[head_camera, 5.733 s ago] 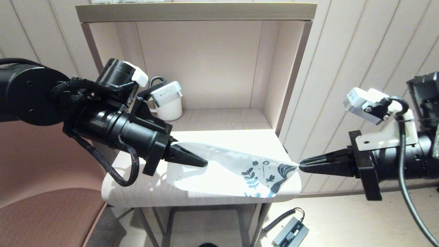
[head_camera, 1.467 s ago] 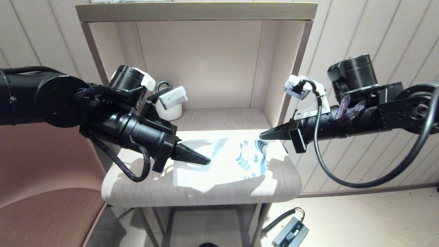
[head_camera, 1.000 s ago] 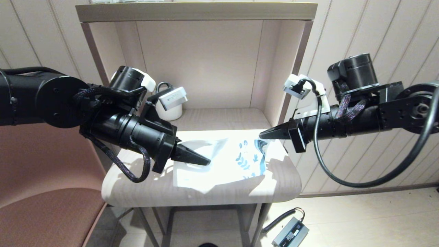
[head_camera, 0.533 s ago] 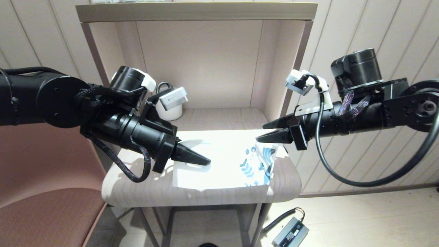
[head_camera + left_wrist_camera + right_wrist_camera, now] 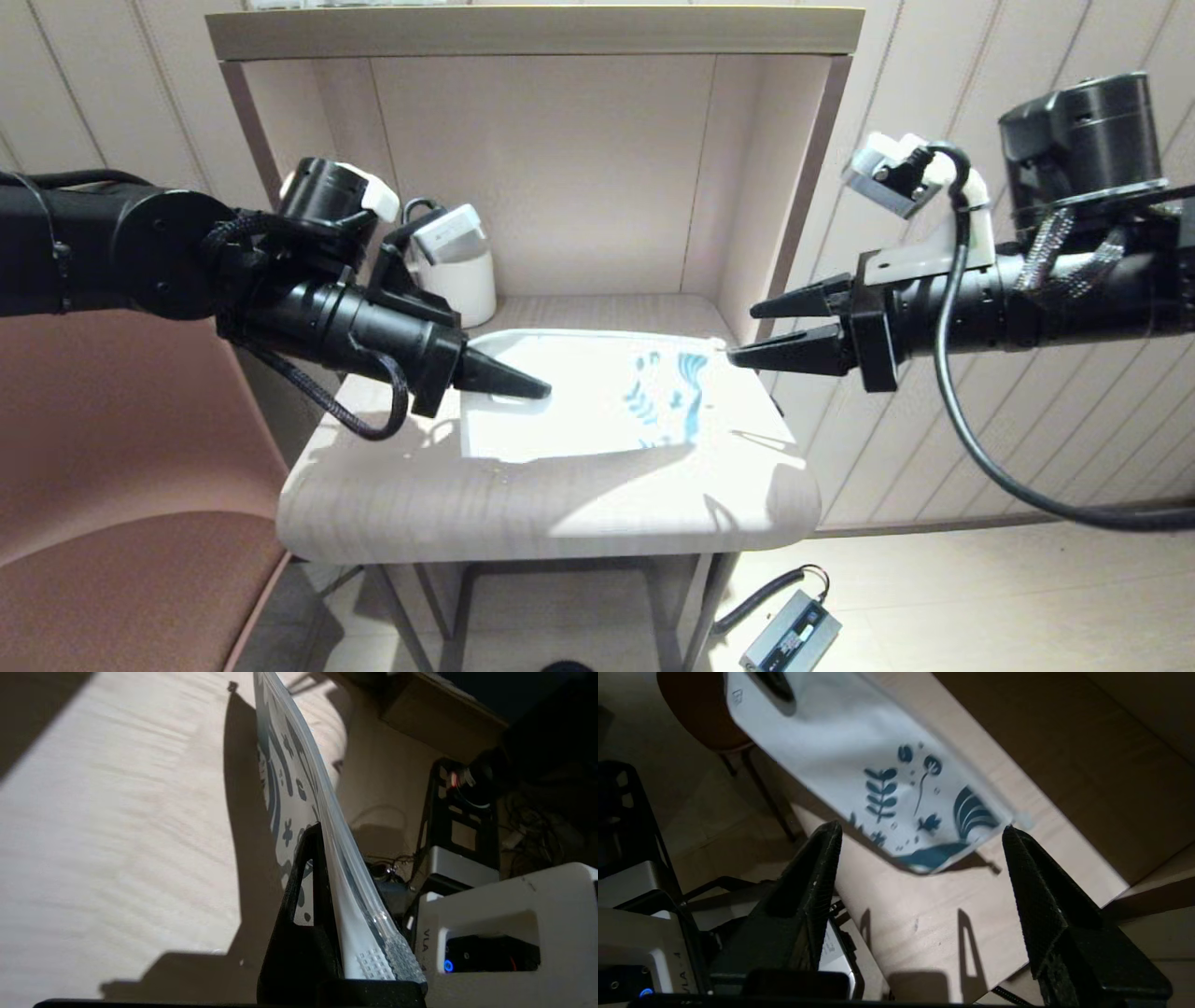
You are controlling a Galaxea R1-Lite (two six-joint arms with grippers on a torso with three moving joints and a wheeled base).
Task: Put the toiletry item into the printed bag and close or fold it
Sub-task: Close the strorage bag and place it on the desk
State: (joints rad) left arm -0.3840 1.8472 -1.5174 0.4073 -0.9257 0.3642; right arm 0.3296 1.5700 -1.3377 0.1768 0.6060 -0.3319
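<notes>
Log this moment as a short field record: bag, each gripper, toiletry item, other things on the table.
printed bag: held up off the table by its plain end
left gripper: shut on the printed bag's plain end
right gripper: open, beside the bag's printed end, holding nothing
toiletry item: not visible in any view
white mug: at the back of the shelf, behind the left arm

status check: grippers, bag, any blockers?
Left gripper shut on printed bag, held off the table. Right gripper open, empty, beside bag's printed end. Toiletry item not visible. Nothing obstructing.
</notes>
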